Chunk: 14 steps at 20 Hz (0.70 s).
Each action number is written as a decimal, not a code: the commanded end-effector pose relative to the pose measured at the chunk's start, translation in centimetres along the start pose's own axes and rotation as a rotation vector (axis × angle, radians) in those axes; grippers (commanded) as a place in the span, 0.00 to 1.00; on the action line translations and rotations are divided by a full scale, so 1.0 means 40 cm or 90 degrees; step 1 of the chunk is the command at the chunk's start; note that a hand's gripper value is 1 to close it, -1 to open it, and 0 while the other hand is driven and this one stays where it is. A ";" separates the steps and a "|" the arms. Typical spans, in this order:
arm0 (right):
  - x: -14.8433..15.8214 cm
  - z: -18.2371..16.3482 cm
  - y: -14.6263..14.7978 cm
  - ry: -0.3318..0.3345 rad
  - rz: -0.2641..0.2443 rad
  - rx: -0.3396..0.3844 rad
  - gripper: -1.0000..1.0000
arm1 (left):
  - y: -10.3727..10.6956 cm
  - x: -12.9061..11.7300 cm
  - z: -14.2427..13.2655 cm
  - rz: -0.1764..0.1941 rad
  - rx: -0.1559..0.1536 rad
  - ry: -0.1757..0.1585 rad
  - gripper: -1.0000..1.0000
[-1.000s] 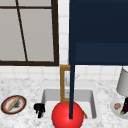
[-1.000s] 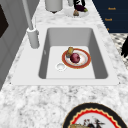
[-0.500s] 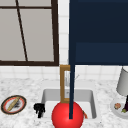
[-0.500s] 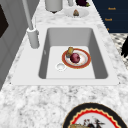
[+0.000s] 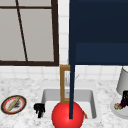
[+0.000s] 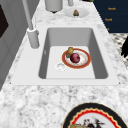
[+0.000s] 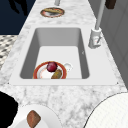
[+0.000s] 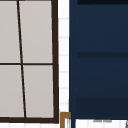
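Observation:
My left hand (image 5: 39,109) hangs over the counter at the sink's front left corner, fingers relaxed and pointing down, holding nothing. It also shows at the far end in the right side view (image 7: 18,6). My right hand (image 5: 124,98) hovers at a white plate (image 5: 113,108) with a brown piece of food (image 7: 33,118) on the right counter, and shows as a dark shape (image 7: 7,110) beside that plate. A hand (image 6: 124,47) is at the counter's front in the left side view. In the sink (image 6: 50,37) lies a red-rimmed plate (image 6: 85,60) carrying a dark red apple (image 6: 75,57) and a brownish lump (image 6: 70,50).
A patterned plate (image 5: 13,104) rests on the left counter. The faucet (image 6: 32,35) stands behind the basin, a grey canister (image 5: 123,81) at the far right. A navy cabinet (image 5: 100,32) hangs above, beside a window (image 5: 27,32). A big red ball (image 5: 67,116) sits low in the front view.

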 end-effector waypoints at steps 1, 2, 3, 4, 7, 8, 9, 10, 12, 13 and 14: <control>0.046 0.041 -0.043 0.017 -0.017 0.014 1.00 | 0.000 0.000 0.000 0.000 0.000 0.000 0.50; 0.055 0.053 -0.053 0.018 -0.021 0.016 1.00 | 0.000 0.000 0.000 0.000 0.000 0.000 0.50; 0.066 0.064 -0.064 0.019 -0.023 0.016 1.00 | 0.000 0.000 0.000 0.000 0.000 0.000 0.50; 0.078 0.075 -0.074 0.018 -0.024 0.017 1.00 | 0.000 0.000 0.000 0.000 0.000 0.000 0.50; 0.108 0.117 -0.103 0.012 -0.027 0.022 1.00 | 0.000 0.000 0.000 0.000 0.000 0.000 0.50; 0.118 0.138 -0.112 0.009 -0.027 0.023 1.00 | 0.000 0.000 0.000 0.000 0.000 0.000 0.50; 0.128 0.160 -0.117 0.002 -0.025 0.025 1.00 | 0.000 0.000 0.000 0.000 0.000 0.000 0.50; 0.137 0.184 -0.122 -0.004 -0.022 0.026 1.00 | 0.000 0.000 0.000 0.000 0.000 0.000 0.50; 0.156 0.227 -0.133 -0.010 -0.018 0.025 1.00 | 0.000 0.000 0.000 0.000 0.000 0.000 0.50; 0.165 0.247 -0.140 -0.011 -0.019 0.026 1.00 | 0.000 0.000 0.000 0.000 0.000 0.000 0.50; 0.173 0.268 -0.147 -0.012 -0.018 0.028 1.00 | 0.000 0.000 0.000 0.000 0.000 0.000 0.50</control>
